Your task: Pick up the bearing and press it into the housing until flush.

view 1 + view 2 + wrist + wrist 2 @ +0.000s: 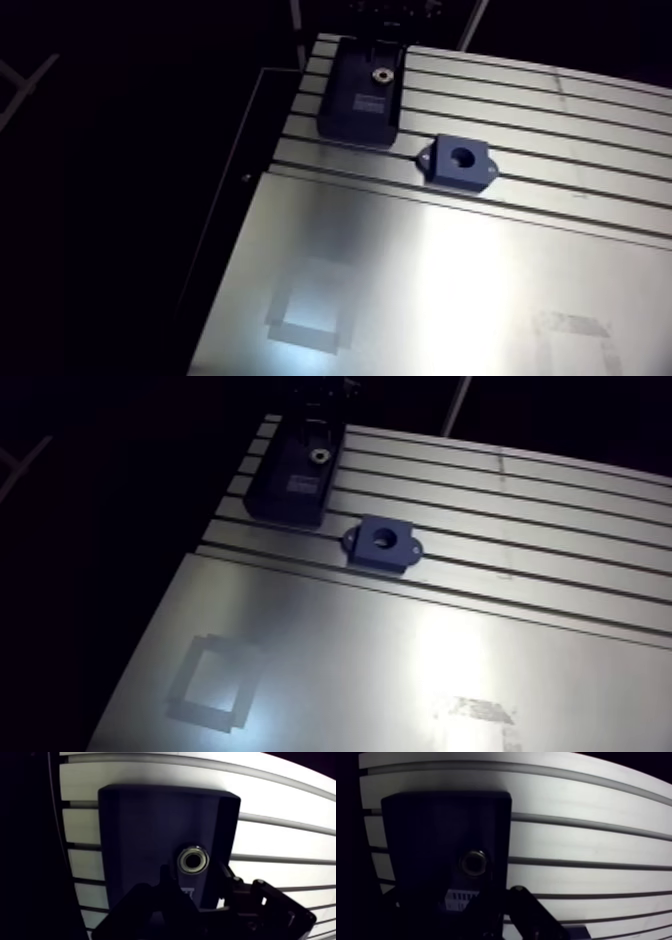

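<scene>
The hand (192,876) hung released over the bin. Its two dark fingers (164,882) were spread to either side of the bearing (194,859) and, as far as the wrist view showed, did not touch it. The bearing, a small bright ring, lay inside the open bin, near the end under the hand. A pale label (187,893) lay just beside it in the bin.

The bin was dark and rectangular and lay flat on the slotted worktop (560,130), close to its edge, with the slots running on past it. The housing (459,163) was a dark blue piece with an open round bore and a small lug at each side. It rested on the slats near the bin's corner, apart from it, on the side away from the worktop's edge.

Nearer the arm view than the bin, a smooth metal sheet (430,280) covered the worktop and shone with broad glare. A pale square patch (310,320) showed on it; whether it was a mark or a reflection I could not tell.
</scene>
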You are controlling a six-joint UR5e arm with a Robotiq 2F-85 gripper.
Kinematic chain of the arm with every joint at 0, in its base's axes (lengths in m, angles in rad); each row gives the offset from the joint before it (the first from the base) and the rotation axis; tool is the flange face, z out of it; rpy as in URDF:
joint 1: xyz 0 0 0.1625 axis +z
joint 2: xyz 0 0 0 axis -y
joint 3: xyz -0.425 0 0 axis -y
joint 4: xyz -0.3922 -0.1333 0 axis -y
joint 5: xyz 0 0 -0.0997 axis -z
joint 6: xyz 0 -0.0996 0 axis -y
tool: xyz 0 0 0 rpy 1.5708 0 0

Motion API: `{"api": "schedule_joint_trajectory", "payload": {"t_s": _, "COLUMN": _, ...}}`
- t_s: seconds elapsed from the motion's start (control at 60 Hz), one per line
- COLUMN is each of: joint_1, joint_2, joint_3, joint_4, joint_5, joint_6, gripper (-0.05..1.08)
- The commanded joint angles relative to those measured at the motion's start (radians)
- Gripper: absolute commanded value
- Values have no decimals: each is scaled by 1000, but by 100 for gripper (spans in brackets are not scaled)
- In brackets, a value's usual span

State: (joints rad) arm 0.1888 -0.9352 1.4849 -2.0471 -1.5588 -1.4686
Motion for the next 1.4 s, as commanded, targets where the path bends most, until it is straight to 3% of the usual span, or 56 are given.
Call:
{"api": "schedule_joint_trajectory", "payload": {"t_s": 0.017, "joint_1": 1, "joint_2": 5, "joint_3": -1, "joint_4": -5, "joint_5": -2, "joint_6": 0, "gripper": 51}}
{"api": "schedule_joint_trajectory", "payload": {"t_s": 1.4, "joint_1": 1, "joint_2": 30, "joint_3": 1, "joint_4": -9, "joint_5": -5, "joint_6": 0, "gripper": 51}}
